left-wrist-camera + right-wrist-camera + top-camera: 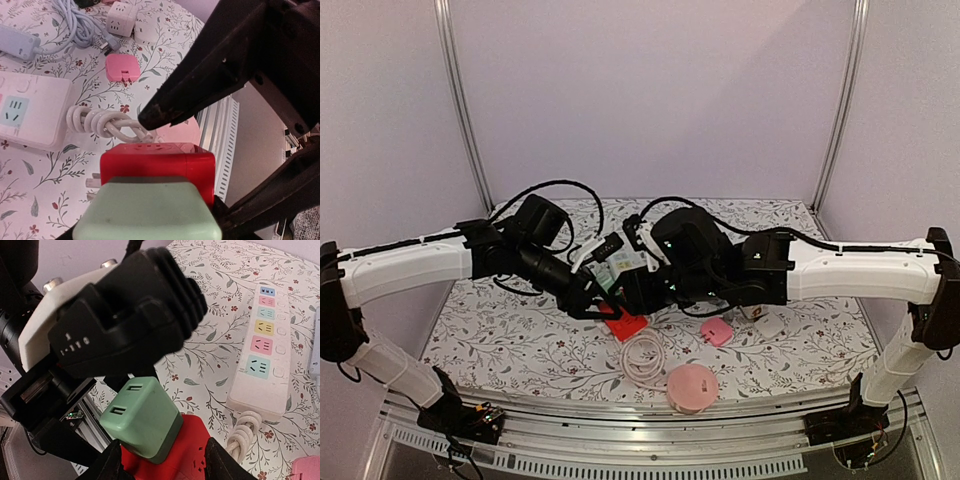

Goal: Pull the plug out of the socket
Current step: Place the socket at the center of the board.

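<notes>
A mint-green plug (pixel 142 417) sits seated in a red socket cube (pixel 195 455), held well above the floral table. In the left wrist view the green plug (pixel 150 210) fills the bottom, with the red cube (pixel 157 165) beyond it. My left gripper (pixel 150 227) is shut on the green plug, its fingers mostly hidden at the frame's bottom. My right gripper (pixel 162 465) is closing on the red cube, one finger (pixel 112 462) on each side. In the top view both grippers meet at table centre over the red cube (pixel 623 325).
A white power strip (pixel 260 345) with coloured outlets lies beside the cube, and its coiled white cable (pixel 642 358) lies nearer the front. A pink square adapter (pixel 716 331), a white cube adapter (pixel 121 19) and a pink round object (pixel 692 387) lie nearby. The metal front rail (pixel 640 435) is close.
</notes>
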You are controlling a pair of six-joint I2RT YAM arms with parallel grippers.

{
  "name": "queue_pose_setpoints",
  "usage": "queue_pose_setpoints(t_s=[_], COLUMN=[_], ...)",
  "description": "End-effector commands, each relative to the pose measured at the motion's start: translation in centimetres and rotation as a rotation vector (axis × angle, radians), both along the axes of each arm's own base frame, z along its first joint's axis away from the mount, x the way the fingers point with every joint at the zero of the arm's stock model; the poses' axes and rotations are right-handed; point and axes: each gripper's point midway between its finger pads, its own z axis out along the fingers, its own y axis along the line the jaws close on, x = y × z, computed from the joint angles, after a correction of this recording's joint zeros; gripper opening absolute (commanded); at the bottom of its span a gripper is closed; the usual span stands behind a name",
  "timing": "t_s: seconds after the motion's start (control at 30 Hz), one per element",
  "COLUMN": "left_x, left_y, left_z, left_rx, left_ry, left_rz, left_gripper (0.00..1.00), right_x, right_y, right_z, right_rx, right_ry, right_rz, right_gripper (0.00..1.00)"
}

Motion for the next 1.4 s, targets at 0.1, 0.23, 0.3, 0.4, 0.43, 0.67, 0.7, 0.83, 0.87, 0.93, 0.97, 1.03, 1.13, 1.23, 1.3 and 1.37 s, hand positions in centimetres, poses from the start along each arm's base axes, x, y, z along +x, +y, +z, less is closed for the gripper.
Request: queue_pose_setpoints(t_s=[0.1, 0.23, 0.3, 0.4, 0.43, 0.67, 0.7, 0.83, 0.87, 0.93, 0.97, 1.03, 1.13, 1.23, 1.3, 1.37], left_x=[-0.6, -1.2, -1.6, -1.9, -1.9, -2.0, -1.7, 1.1, 1.9, 3.0, 3.5, 4.2, 4.9, 4.8, 4.6, 4.4], left_y=[-2.2, -2.4, -2.5, -2.6, -2.6, -2.6, -2.5, -1.2, -0.7, 0.0, 0.1, 0.4, 0.3, -0.5, -1.1, -1.4], left_z=[4.6, 4.5, 4.4, 4.4, 4.4, 4.2, 3.9, 0.8, -0.3, -1.8, -2.3, -3.1, -4.1, -5.1, -5.8, -6.4], left_rx=[-0.128, -0.115, -0.111, -0.109, -0.108, -0.105, -0.094, 0.046, 0.091, 0.14, 0.152, 0.174, 0.197, 0.209, 0.221, 0.232], left_ry=[-0.05, -0.015, -0.005, -0.001, -0.005, -0.012, -0.019, -0.108, -0.123, -0.137, -0.143, -0.163, -0.178, -0.164, -0.155, -0.142], left_rz=[-0.1, -0.139, -0.152, -0.164, -0.163, -0.165, -0.154, -0.011, 0.037, 0.105, 0.135, 0.179, 0.205, 0.193, 0.178, 0.172], left_gripper=[0.23, 0.25, 0.26, 0.28, 0.28, 0.31, 0.31, 0.28, 0.27, 0.26, 0.26, 0.26, 0.26, 0.27, 0.29, 0.33], right_x=[-0.4, -0.3, -0.3, -0.3, -0.3, -0.4, -0.3, 1.3, 1.8, 2.6, 2.8, 3.1, 3.3, 3.5, 3.6, 3.6], right_y=[1.2, 1.8, 2.1, 2.5, 2.6, 3.2, 3.1, 1.0, 0.2, -1.6, -2.5, -4.1, -5.8, -7.0, -7.6, -7.8], right_z=[0.1, -0.2, -0.3, -0.7, -0.9, -2.9, -3.3, -4.5, -4.7, -4.7, -4.7, -4.5, -4.7, -4.4, -4.3, -4.1], right_rx=[-0.033, -0.048, -0.049, -0.053, -0.054, -0.049, -0.057, -0.1, -0.111, -0.117, -0.121, -0.116, -0.116, -0.121, -0.123, -0.118], right_ry=[-0.06, -0.071, -0.074, -0.068, -0.066, -0.028, -0.027, -0.047, -0.056, -0.067, -0.072, -0.074, -0.07, -0.076, -0.078, -0.076], right_rz=[0.053, 0.068, 0.076, 0.083, 0.084, 0.081, 0.07, -0.064, -0.103, -0.19, -0.221, -0.276, -0.319, -0.353, -0.369, -0.38], right_gripper=[0.54, 0.53, 0.52, 0.51, 0.5, 0.48, 0.48, 0.47, 0.47, 0.48, 0.49, 0.49, 0.5, 0.5, 0.5, 0.51])
